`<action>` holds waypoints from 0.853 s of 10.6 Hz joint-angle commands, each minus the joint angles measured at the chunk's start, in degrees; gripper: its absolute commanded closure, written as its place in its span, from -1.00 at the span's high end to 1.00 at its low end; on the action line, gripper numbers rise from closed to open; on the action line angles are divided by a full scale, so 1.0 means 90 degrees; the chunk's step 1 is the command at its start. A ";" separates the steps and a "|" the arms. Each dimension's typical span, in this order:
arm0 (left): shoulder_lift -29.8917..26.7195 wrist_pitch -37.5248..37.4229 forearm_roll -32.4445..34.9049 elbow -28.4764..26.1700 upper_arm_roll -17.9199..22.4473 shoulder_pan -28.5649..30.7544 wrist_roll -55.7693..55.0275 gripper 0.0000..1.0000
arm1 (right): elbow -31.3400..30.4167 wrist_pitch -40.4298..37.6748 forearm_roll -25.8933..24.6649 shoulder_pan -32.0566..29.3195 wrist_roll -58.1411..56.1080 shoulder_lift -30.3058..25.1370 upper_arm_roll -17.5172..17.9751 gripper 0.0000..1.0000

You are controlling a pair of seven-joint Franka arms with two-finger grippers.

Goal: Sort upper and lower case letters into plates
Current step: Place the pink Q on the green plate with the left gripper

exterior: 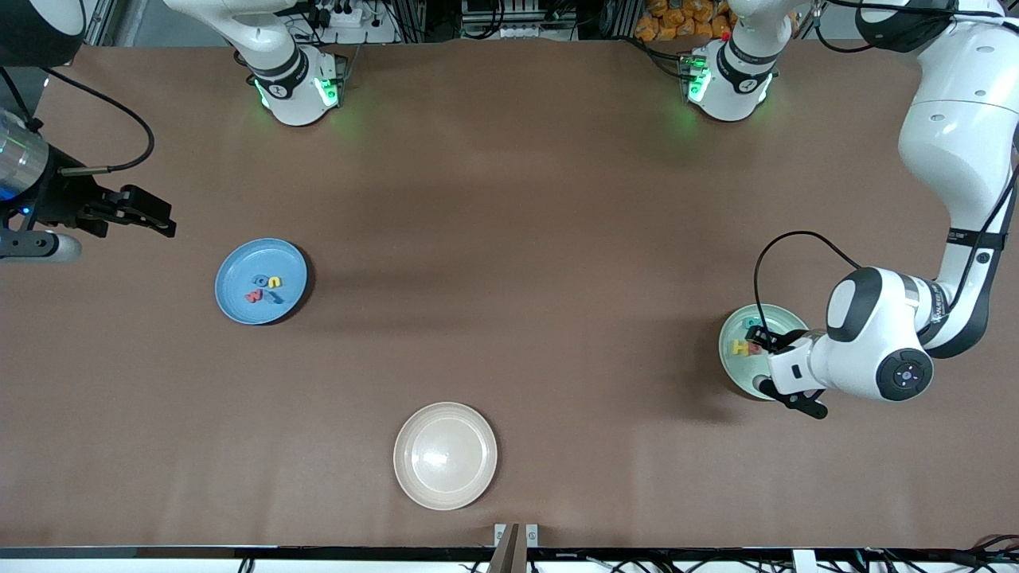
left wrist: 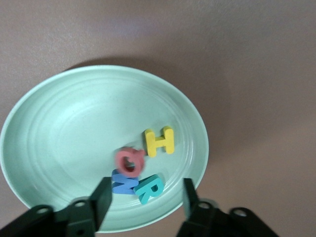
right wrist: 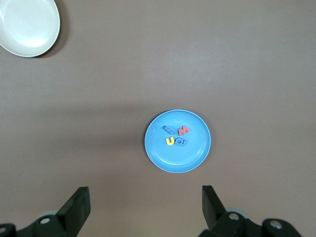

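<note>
The mint green plate [exterior: 734, 368] [left wrist: 74, 138] lies at the left arm's end of the table. It holds a yellow H [left wrist: 159, 141] [exterior: 742, 347], a red G [left wrist: 130, 162], a blue letter [left wrist: 122, 181] and a teal R [left wrist: 148, 188]. My left gripper [exterior: 769, 364] [left wrist: 145, 197] hangs open just over these letters, holding nothing. The blue plate [exterior: 239, 304] [right wrist: 168, 158] lies toward the right arm's end with a yellow u [right wrist: 171, 141] [exterior: 274, 281], a red m [right wrist: 184, 130] and two blue letters in it. My right gripper [exterior: 167, 220] [right wrist: 143, 207] waits open and empty high over the table beside the blue plate.
A cream-beige round plate [exterior: 445, 455] [right wrist: 27, 24] with nothing on it lies near the front edge of the table, between the two other plates. The arms' bases [exterior: 298, 87] [exterior: 728, 79] stand at the back. Brown tabletop spreads between the plates.
</note>
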 commanded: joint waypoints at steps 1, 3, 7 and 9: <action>-0.0409 -0.0074 -0.0121 -0.0014 -0.0310 -0.0038 -0.0452 1.00 | -0.0013 0.0021 -0.0067 -0.0019 -0.0079 -0.0036 -0.0024 1.00; -0.1031 -0.0104 -0.0072 0.0006 -0.0507 -0.0145 -0.0621 1.00 | -0.0013 0.0030 -0.0077 -0.0019 -0.0050 -0.0036 -0.0024 1.00; -0.2273 -0.0347 -0.0062 -0.0023 -0.0517 -0.0380 -0.0621 1.00 | -0.0013 0.0040 -0.0067 -0.0018 -0.0010 -0.0036 -0.0024 1.00; -0.2781 -0.0475 -0.0100 -0.0014 -0.0595 -0.0361 -0.0592 1.00 | -0.0013 0.0001 -0.0067 -0.0019 -0.0010 -0.0036 -0.0024 1.00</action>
